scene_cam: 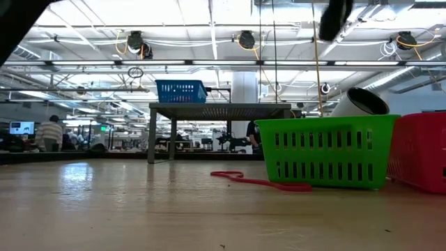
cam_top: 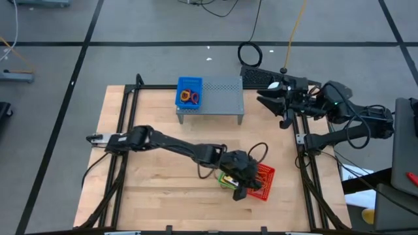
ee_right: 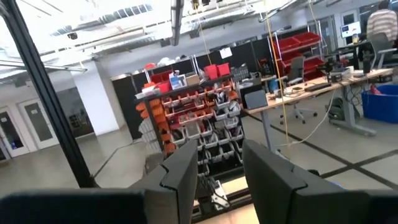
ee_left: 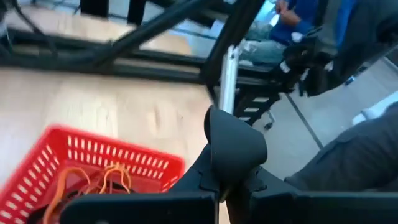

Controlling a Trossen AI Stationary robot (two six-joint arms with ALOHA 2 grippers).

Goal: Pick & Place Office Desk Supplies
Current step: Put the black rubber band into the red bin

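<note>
My left arm reaches across the table, and its gripper point(cam_top: 243, 188) hangs over the red basket point(cam_top: 263, 177) and the green basket point(cam_top: 226, 179) beside it. Its fingers point(ee_left: 231, 149) are shut with nothing showing between them. Orange rubber bands point(ee_left: 102, 180) lie in the red basket point(ee_left: 93, 155). Something yellow shows in the green basket. A red rubber band point(scene_cam: 258, 181) lies flat on the table in front of the green basket point(scene_cam: 327, 150). More bands and rings point(cam_top: 189, 96) sit in a blue basket point(cam_top: 189, 85) on the grey shelf. My right gripper point(cam_top: 271, 99) waits open above the table's far right part.
The grey perforated shelf point(cam_top: 222, 98) stands at the table's far middle. A white round device point(scene_cam: 359, 102) shows behind the green basket. Black frame rails point(cam_top: 124, 124) run along both table sides. A black cable point(cam_top: 260, 151) loops near the red basket. Bare wood lies on the table's left half.
</note>
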